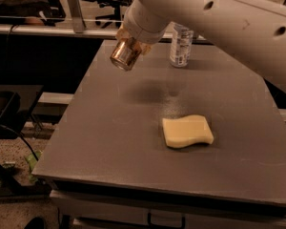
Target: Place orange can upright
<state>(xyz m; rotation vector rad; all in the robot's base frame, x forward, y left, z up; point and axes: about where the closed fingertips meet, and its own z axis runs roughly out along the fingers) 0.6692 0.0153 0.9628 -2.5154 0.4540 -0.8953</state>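
Note:
The orange can (125, 53) hangs tilted in the air above the back left part of the grey table (114, 128), its silver end facing the camera and down-left. My gripper (136, 43) is shut on the can from behind and above, and my white arm (219, 18) covers most of it. The can's shadow lies on the table below it, well short of the sponge.
A clear plastic water bottle (180, 46) stands upright at the back of the table, right of the can. A yellow sponge (187, 131) lies right of the table's middle. The table's left edge drops to the floor with cables and dark furniture.

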